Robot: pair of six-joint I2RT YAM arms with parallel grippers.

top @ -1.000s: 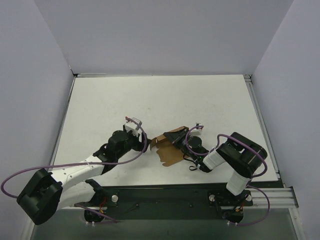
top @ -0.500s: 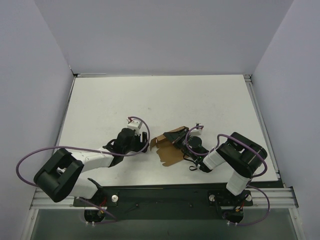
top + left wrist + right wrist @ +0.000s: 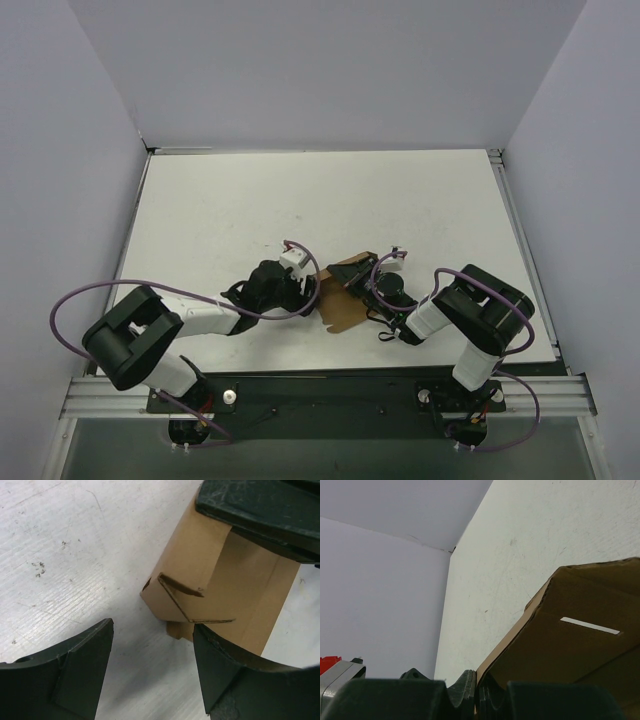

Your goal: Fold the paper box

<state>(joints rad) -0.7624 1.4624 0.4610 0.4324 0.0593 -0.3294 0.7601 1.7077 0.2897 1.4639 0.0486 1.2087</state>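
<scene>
Brown paper box [image 3: 340, 308] pinched by right hand [image 3: 356, 284]; left hand [image 3: 314, 291] open, just beside its corner.

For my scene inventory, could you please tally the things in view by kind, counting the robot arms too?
paper box: 1
robot arms: 2 (left arm, right arm)
Total: 3
</scene>
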